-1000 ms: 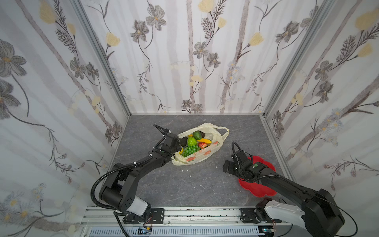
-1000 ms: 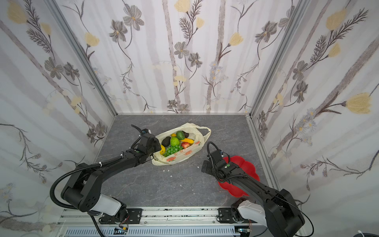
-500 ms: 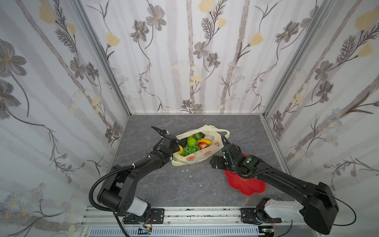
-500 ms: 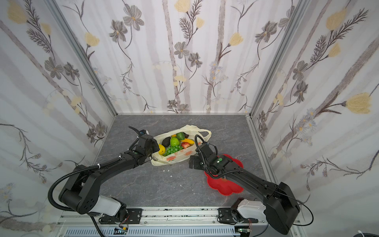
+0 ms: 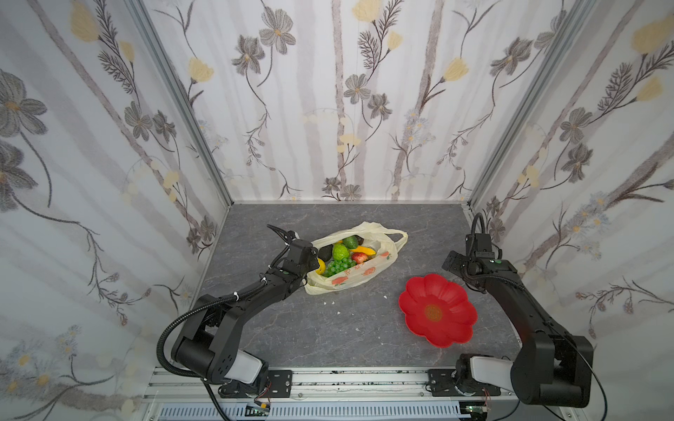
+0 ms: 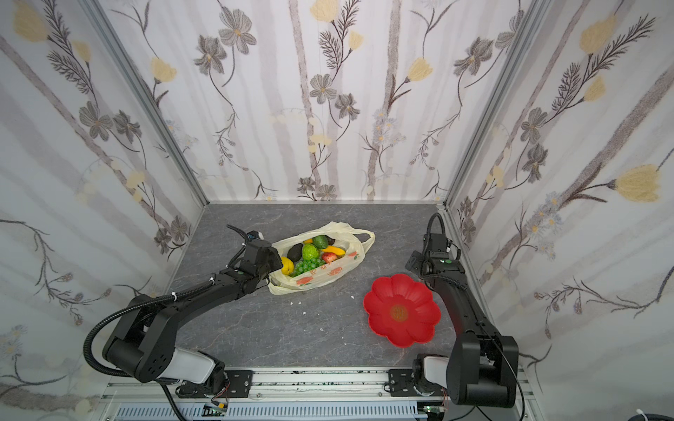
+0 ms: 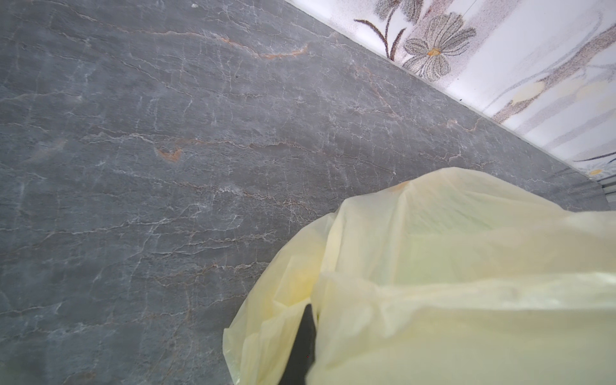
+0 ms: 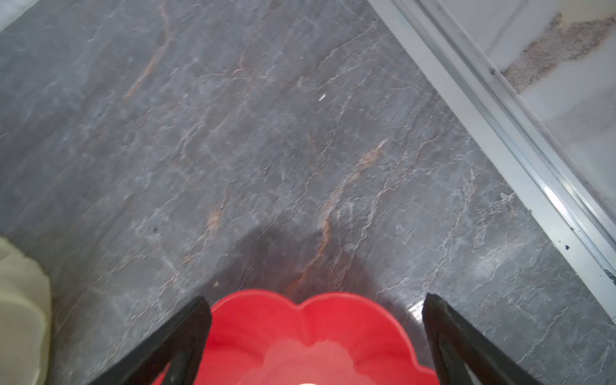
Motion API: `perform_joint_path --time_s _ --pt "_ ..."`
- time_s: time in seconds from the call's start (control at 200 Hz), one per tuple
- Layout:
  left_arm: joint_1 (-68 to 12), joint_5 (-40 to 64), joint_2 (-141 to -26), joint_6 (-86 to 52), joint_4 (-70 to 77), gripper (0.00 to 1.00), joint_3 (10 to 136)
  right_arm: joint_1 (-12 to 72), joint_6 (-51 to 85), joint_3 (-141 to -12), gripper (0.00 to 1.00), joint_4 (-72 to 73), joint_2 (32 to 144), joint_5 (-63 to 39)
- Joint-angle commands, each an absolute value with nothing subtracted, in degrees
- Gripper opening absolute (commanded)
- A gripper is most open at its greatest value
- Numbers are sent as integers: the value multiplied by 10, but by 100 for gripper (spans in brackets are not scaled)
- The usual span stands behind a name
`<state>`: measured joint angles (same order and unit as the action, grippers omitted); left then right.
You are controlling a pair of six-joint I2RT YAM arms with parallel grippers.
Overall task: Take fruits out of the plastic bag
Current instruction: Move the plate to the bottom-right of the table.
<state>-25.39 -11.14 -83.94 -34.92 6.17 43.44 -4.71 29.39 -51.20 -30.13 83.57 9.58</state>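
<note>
Left wrist view is showing the left end effector as a dark sliver buried in pale yellow film. Its jaws are pressed together on the rim of the plastic bag, at the end of the bag nearest that arm.

In both top views the bag is lying on its side on the grey tabletop, mouth gaping upward, with all the fruits sitting inside it. The grapes and the round red fruit are lying nearest the front wall of the bag. Nothing is lying out on the tabletop or in the red dish, which is standing well apart from the bag.

The right end effector is hovering over the far rim of the dish with its jaws spread wide and nothing between them.

To my eye the emptying is only getting started: one arm is bracing the bag open while the other is waiting. The next move is calling for the right arm to travel across to the bag's mouth, come down on one fruit near the top, and close without catching the thin film.
</note>
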Motion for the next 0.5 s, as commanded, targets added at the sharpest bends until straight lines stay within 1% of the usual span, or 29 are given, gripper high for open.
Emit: perform_joint_path --time_s 0.0,0.075,0.24,0.495 --pt "-253 -113 -837 -359 76 0 431 -91 278 -516 100 -258 875 63" --pt "-254 -112 -836 -360 77 0 429 -105 278 -511 100 -240 898 46" --pt "-253 -111 -837 -360 77 0 429 -102 279 -480 100 -206 910 21" --pt "-253 -110 -842 -359 77 0 436 -55 279 -447 100 -202 936 39"
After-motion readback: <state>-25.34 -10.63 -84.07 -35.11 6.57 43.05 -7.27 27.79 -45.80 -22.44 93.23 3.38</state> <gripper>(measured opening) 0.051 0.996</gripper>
